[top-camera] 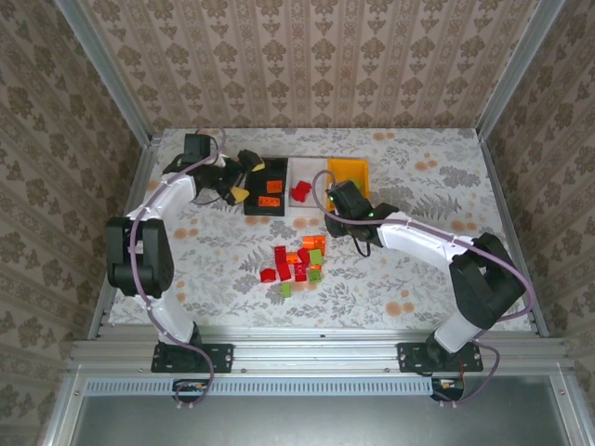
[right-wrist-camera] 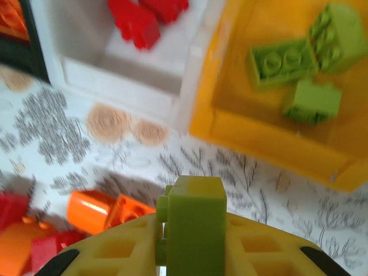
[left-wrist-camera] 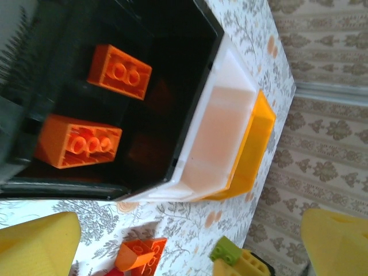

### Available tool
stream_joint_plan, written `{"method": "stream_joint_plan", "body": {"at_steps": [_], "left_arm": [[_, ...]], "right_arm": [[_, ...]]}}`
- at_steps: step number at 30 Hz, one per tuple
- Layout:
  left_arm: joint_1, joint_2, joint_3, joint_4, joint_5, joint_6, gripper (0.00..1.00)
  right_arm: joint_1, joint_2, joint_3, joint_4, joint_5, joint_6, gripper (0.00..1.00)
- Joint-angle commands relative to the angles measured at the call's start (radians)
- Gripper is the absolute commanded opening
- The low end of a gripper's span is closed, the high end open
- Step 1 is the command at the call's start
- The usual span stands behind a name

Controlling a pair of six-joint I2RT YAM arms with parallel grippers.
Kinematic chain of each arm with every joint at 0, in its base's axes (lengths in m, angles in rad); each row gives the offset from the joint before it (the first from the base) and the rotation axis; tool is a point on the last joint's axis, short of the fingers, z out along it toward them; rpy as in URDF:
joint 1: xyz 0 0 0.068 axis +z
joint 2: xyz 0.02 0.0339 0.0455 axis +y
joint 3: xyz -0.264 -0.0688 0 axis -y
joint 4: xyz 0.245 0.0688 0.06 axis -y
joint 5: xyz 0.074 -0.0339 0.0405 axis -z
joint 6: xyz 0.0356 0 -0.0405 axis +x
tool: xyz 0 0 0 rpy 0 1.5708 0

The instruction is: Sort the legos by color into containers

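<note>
I see walls [top-camera: 307,56] with beige patterned wallpaper on three sides. The table [top-camera: 437,177] has a white leaf-print cover, and metal posts [top-camera: 104,72] rise at its far corners.

green lego [right-wrist-camera: 195,224] pinched in jaws, orange-yellow bin [right-wrist-camera: 259,138] beyond

- Overhead the light is bright, soft and even. The table [top-camera: 418,269] is sharp, with only faint shadows beneath the arms.
- The left fingers [left-wrist-camera: 34,241] are blurred. Beyond them the black bin [left-wrist-camera: 161,86] reads very dark inside, with dim orange reflections, and the white bin [left-wrist-camera: 221,132] looks washed-out.
- The green brick [right-wrist-camera: 195,224] between the right fingers [right-wrist-camera: 115,253] is out of focus. Past the fingertips the orange-yellow bin [right-wrist-camera: 259,132] is soft-edged.
</note>
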Motion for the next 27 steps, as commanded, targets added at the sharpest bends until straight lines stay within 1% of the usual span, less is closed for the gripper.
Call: {"method": "stream_joint_plan", "body": {"at_steps": [1,5,8,11,20,24,27], "left_arm": [[0.033,-0.014,-0.009,0.01,0.008,-0.013,1.0],[0.057,-0.015,-0.013,0.017,0.012,-0.02,1.0],[0.06,-0.013,-0.015,0.023,0.016,-0.025,1.0],[0.06,-0.013,-0.015,0.023,0.016,-0.023,1.0],[0.054,-0.01,-0.017,0.03,0.02,-0.028,1.0],[0.038,-0.009,-0.015,0.029,0.022,-0.025,1.0],[0.009,-0.009,-0.011,0.027,0.023,-0.022,1.0]], "right_arm": [[-0.029,0.028,0.086,-0.018,0.035,-0.021,0.27],[-0.079,0.072,0.159,-0.019,0.008,-0.017,0.27],[-0.122,0.118,0.215,-0.03,-0.024,-0.009,0.28],[-0.154,0.162,0.27,-0.056,-0.027,-0.016,0.27],[-0.213,0.185,0.301,-0.064,-0.052,-0.012,0.28],[-0.228,0.192,0.306,-0.064,-0.062,-0.011,0.28],[-0.244,0.212,0.319,-0.066,-0.064,-0.008,0.28]]}}
